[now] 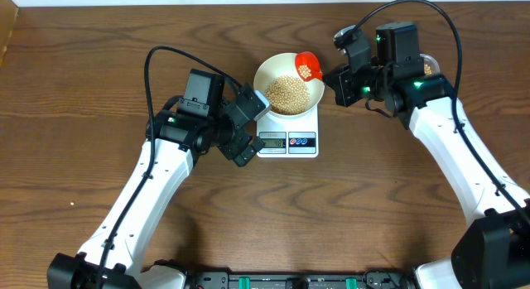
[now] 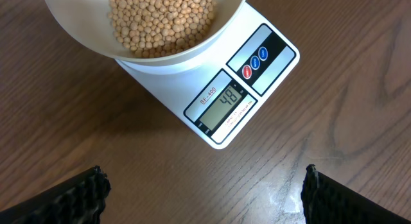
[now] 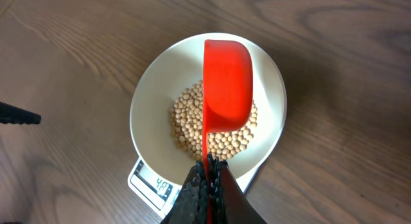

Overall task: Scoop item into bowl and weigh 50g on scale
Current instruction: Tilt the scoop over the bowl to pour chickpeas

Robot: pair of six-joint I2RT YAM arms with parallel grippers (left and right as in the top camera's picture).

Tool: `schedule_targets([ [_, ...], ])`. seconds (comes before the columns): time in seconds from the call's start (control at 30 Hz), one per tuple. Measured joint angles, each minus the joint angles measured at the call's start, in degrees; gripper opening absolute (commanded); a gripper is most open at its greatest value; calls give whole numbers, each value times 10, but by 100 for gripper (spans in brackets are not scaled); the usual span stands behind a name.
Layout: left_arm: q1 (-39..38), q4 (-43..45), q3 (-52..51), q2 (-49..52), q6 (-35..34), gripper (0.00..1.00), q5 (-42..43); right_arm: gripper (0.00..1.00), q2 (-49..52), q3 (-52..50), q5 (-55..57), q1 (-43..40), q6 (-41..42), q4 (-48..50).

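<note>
The white bowl (image 1: 267, 74) (image 2: 226, 30) (image 3: 146, 102) stands on the white scale (image 1: 287, 143) (image 2: 270, 63) (image 3: 149, 185), whose display shows 48. Tan beans (image 1: 287, 95) (image 2: 160, 18) (image 3: 186, 124) cover the bowl's bottom. A red scoop (image 1: 308, 67) (image 3: 226, 83) with a few beans in it hangs tilted over the bowl's far right rim. My right gripper (image 1: 333, 79) (image 3: 209, 167) is shut on the scoop's thin handle. My left gripper (image 1: 251, 127) (image 2: 205, 198) stands open just left of the scale, nothing between its fingers (image 2: 83, 197).
Behind my right arm a container with more beans (image 1: 428, 67) shows partly. A cardboard box corner (image 1: 7, 28) sits at the table's far left. Dark wood tabletop (image 1: 348, 214) surrounds the scale.
</note>
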Motion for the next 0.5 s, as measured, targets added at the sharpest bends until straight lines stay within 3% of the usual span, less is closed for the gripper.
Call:
schedule_targets([
  [0.5,0,0,0,0,0,98,0,1,0,0,13,8,-45,9],
])
